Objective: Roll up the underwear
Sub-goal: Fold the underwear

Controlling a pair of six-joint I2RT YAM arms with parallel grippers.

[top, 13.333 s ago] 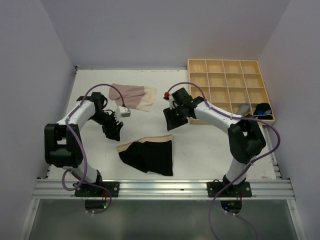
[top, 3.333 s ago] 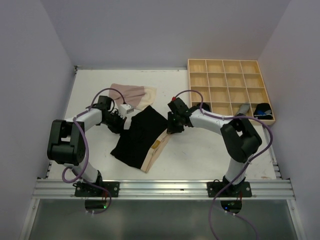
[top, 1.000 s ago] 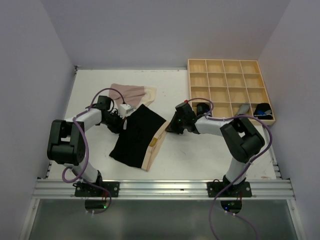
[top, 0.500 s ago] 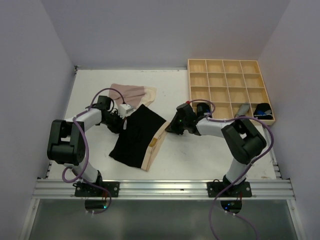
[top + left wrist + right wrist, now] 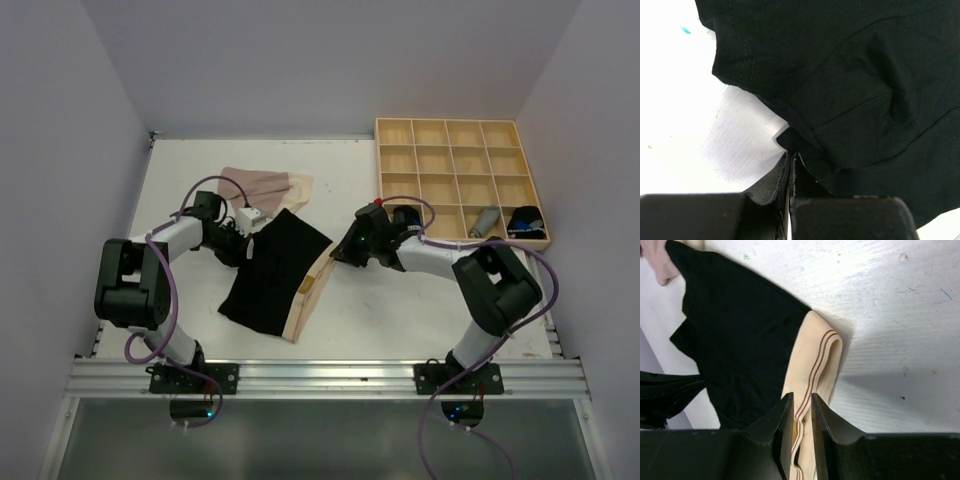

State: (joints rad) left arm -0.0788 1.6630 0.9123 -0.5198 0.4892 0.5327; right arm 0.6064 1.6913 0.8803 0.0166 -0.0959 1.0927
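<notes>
Left fingers: your left gripper (image 5: 790, 161) is pressed fully together and pinches the left hem of the black underwear (image 5: 855, 80).
Right fingers: your right gripper (image 5: 801, 412) stands a narrow gap apart, with the beige waistband (image 5: 816, 357) running through that gap. You cannot tell whether it pinches the band or only flanks it.
Key relation: the black underwear lies flat on the table (image 5: 400, 310) between your 2 grippers. In the top view its long axis runs from far-right to near-left. Both grippers sit at its far half, 1 on each side edge, and the near end lies free toward the bases.
Nearer arm: neither; each is at its own edge.
Judgement: a roll would likely have to travel along that long axis, so confirm the right-hand hold first.
Other garment: the pale beige-pink underwear (image 5: 265, 188) lies just beyond, meeting the black garment's far corner.
Tray: the wooden tray (image 5: 378, 165) at far right has 16 compartments. Its near row holds a grey roll (image 5: 485, 219) in the 3rd and a dark roll (image 5: 525, 218) in the 4th, and the right arm partly hides the near-left compartments.
</notes>
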